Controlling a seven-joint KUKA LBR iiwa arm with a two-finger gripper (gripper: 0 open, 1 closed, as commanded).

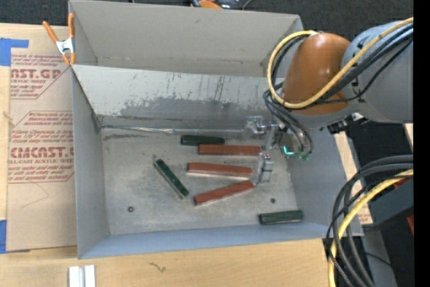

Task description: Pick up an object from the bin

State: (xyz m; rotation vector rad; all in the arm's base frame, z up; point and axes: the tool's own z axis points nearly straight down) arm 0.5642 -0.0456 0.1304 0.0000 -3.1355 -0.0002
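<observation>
1. Nearest the bin's [91, 165] front wall, the front green bar [281, 216] lies alone, well apart from the rest.
2. Behind it the slanted brown bar [224, 194] lies near the diagonal green bar [170, 177].
3. The gripper [264, 170] stands at the right end of the middle brown bar [218, 170] (released or clenched, one cannot tell).
4. Likely trouble: taken by its end, this thin bar could pivot and slip, and the neighbouring upper brown bar [228, 150] might get caught too.
5. Farthest back lies the far green bar [201, 140].
</observation>
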